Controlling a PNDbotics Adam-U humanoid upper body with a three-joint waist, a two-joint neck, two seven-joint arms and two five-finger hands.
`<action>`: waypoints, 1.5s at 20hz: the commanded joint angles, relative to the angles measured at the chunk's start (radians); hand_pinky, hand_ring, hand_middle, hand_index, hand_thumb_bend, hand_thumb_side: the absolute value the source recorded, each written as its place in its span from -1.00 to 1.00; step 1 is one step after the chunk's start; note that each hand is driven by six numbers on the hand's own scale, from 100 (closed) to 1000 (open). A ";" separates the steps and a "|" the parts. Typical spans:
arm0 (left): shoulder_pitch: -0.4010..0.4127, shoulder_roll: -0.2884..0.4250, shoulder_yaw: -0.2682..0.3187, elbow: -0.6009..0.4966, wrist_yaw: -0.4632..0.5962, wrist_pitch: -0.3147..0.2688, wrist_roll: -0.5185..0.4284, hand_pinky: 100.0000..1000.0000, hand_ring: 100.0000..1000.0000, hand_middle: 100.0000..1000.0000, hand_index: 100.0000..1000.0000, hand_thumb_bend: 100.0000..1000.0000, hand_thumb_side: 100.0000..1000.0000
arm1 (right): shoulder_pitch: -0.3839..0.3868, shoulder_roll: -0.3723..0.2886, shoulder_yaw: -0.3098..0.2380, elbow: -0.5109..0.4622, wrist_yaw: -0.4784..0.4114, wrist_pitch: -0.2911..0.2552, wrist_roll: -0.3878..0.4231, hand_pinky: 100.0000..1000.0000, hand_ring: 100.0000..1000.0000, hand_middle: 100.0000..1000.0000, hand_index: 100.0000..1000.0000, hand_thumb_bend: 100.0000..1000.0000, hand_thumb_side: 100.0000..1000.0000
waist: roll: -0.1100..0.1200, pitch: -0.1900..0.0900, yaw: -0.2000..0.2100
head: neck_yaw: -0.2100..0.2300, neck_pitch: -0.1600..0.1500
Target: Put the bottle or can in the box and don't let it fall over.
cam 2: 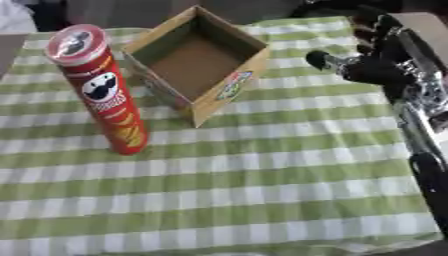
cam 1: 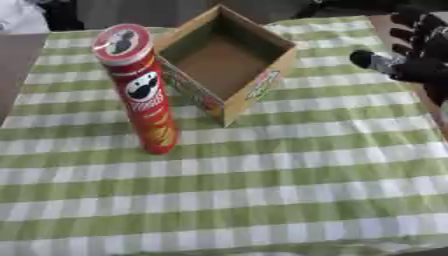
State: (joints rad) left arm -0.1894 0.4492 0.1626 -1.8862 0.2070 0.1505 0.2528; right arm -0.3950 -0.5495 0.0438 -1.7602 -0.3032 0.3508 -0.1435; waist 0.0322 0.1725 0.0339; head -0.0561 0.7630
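Observation:
A tall red Pringles can (cam 1: 138,87) stands upright on the green-and-white checked tablecloth, at the left. Just right of it and a little farther back sits an open, empty cardboard box (cam 1: 229,60), turned corner-on to me. My right hand (cam 2: 378,62) hovers over the cloth to the right of the box, apart from it. Its fingers are relaxed and spread, the thumb sticks out toward the box, and it holds nothing. My right forearm (cam 2: 424,130) runs down the right edge. My left hand shows in neither view.
The checked tablecloth (cam 1: 262,190) covers the table, with broad bare cloth in the foreground. The table's brown edge (cam 2: 429,25) shows at the far right. Dark shapes lie beyond the far edge.

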 commanded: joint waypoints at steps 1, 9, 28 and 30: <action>0.011 0.041 -0.008 -0.043 0.009 -0.005 -0.018 0.98 0.43 0.60 0.62 0.22 -1.00 | -0.011 -0.027 -0.009 -0.023 -0.002 0.002 -0.005 1.00 1.00 0.90 0.91 0.42 -0.90 | -0.002 -0.016 0.001 | 0.000 0.005; 0.079 0.074 -0.070 -0.095 0.048 0.006 -0.105 1.00 0.47 0.61 0.64 0.26 -1.00 | -0.017 -0.030 -0.006 -0.026 -0.007 0.006 -0.009 1.00 1.00 0.90 0.91 0.42 -0.89 | -0.001 -0.013 0.000 | -0.001 -0.011; -0.008 0.053 -0.194 -0.029 0.071 0.055 -0.257 1.00 0.47 0.61 0.65 0.30 -0.94 | -0.022 -0.018 0.004 -0.022 -0.008 0.006 0.000 1.00 1.00 0.90 0.91 0.44 -0.88 | 0.003 -0.015 -0.012 | 0.011 -0.024; -0.022 0.045 -0.205 -0.018 0.073 0.063 -0.261 1.00 0.47 0.61 0.65 0.31 -0.93 | -0.023 -0.017 0.004 -0.022 -0.008 0.006 0.001 1.00 1.00 0.90 0.91 0.44 -0.88 | 0.003 -0.015 -0.014 | 0.012 -0.024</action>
State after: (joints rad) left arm -0.1996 0.4819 -0.0409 -1.9006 0.2730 0.2075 -0.0046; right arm -0.4036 -0.5502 0.0512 -1.7657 -0.3055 0.3576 -0.1443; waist 0.0356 0.1727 0.0206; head -0.0472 0.7521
